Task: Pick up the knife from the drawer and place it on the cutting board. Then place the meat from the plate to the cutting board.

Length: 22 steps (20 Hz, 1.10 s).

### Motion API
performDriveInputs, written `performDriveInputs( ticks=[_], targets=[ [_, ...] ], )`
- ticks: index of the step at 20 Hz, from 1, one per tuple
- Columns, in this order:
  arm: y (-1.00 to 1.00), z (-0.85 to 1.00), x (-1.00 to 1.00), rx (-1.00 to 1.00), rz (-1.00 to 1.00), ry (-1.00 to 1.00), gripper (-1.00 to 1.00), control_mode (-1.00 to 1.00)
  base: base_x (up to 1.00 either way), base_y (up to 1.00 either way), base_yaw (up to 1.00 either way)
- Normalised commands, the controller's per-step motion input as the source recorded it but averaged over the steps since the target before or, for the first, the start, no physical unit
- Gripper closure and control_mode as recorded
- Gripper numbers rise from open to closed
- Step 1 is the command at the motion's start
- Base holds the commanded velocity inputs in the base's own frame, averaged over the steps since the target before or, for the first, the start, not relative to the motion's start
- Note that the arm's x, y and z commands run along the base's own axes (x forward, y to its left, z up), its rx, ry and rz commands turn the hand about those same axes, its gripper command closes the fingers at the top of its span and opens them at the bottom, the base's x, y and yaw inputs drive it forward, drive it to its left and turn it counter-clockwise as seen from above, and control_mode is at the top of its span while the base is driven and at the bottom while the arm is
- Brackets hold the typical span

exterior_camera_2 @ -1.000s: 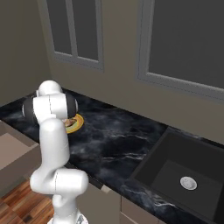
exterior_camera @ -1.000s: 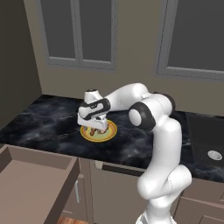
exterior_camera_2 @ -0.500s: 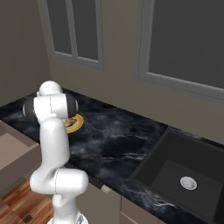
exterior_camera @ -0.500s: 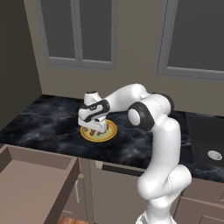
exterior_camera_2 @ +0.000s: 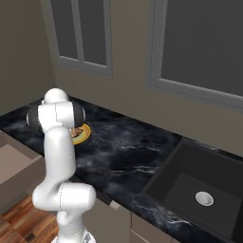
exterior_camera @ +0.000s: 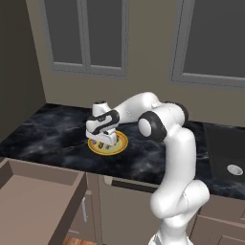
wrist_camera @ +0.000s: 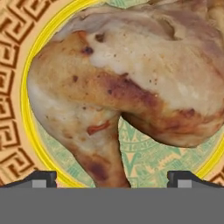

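Drawer [exterior_camera: 38, 201] stands pulled open below the dark counter [exterior_camera: 52, 136]. Plate [exterior_camera: 119, 143] lies on the counter, with the meat [wrist_camera: 131, 87] on it. Gripper [wrist_camera: 111, 177] hangs just over the meat, fingers spread wide, holding nothing.

I am looking straight down my gripper [wrist_camera: 112, 177] at the meat [wrist_camera: 131, 83], golden-brown and lumpy, lying on the plate [wrist_camera: 17, 70]. My fingertips [wrist_camera: 41, 177] are standing wide apart, one either side of a drumstick end, seemingly not touching it.
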Motion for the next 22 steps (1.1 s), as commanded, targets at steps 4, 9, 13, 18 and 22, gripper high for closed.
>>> performDriveInputs(
  ticks=[4, 9, 13, 18, 22],
  targets=[
    [0.0, -0.12, 0.08, 0.0, 0.0, 0.0, 1.0, -1.0, 0.0, 0.0, 0.0],
    [0.0, -0.11, 0.01, 0.0, 0.0, 0.0, 1.0, -1.0, 0.0, 0.0, 0.0],
    [0.0, -0.04, 0.0, 0.0, 0.0, -0.01, 1.0, -1.0, 0.0, 0.0, 0.0],
    [0.0, 0.0, -0.01, 0.0, 0.0, -0.07, 1.0, -1.0, 0.0, 0.0, 0.0],
    [-0.03, 0.12, -0.34, 0.0, -0.02, -0.1, 1.0, -1.0, 0.0, 0.0, 0.0]
  ],
)
